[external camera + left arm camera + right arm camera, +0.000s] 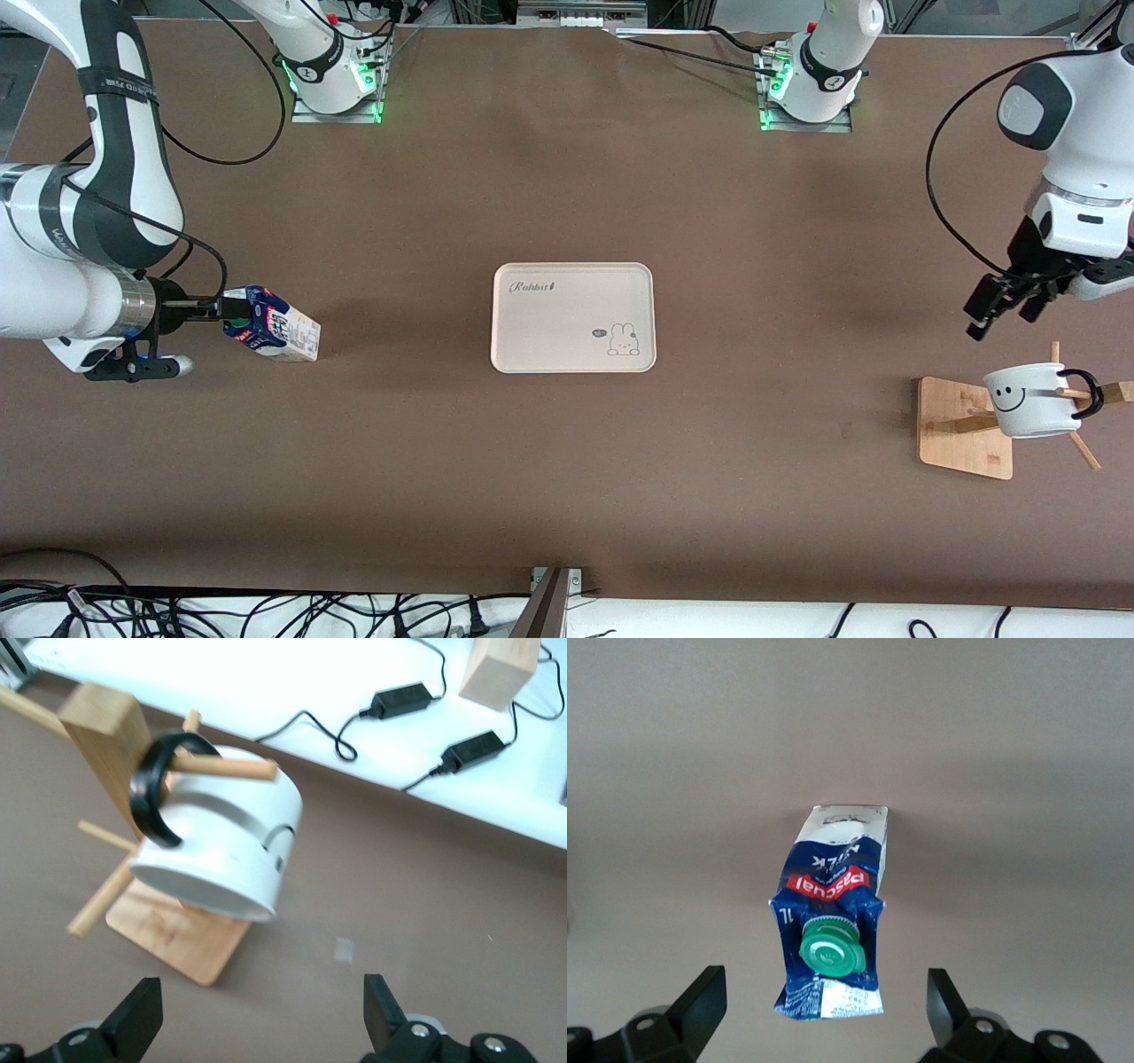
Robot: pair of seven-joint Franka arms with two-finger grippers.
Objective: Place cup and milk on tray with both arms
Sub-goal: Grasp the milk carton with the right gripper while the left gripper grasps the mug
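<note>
While both arms reach in from their ends of the bench, nothing has been lifted. The tray [573, 317] lies flat near the middle of the bench, bare, with its "Rabbit" script at one corner and the bunny drawing at the corner diagonal to it.

The milk [273, 324] stands on the bench toward the right arm's end, well apart from the tray and about level with it. It shows its dark blue gable top and green cap [831, 946] to the right wrist camera, with the blue and white sides below. The right gripper [208, 307] is just beside the carton's top, coming in from the bench's end. In the right wrist view its fingers [700, 1001] stand wide on either side of the carton, with a clear gap to it on each side, so the pincer is released and grasps nothing.

The cup [1032, 400] hangs on a wooden rack [964, 427] near the left arm's end of the bench, nearer the front camera than the tray. Its black handle [157, 788] is looped over one peg [226, 767], the cup lies on its side, and the smiley face looks toward the front camera. The rack's base sits flat on the bench.

The left gripper [999, 311] hovers in the air over the bench just beside the rack, apart from the cup. Its fingers [137, 1017] are spread wide with nothing between them: released.
</note>
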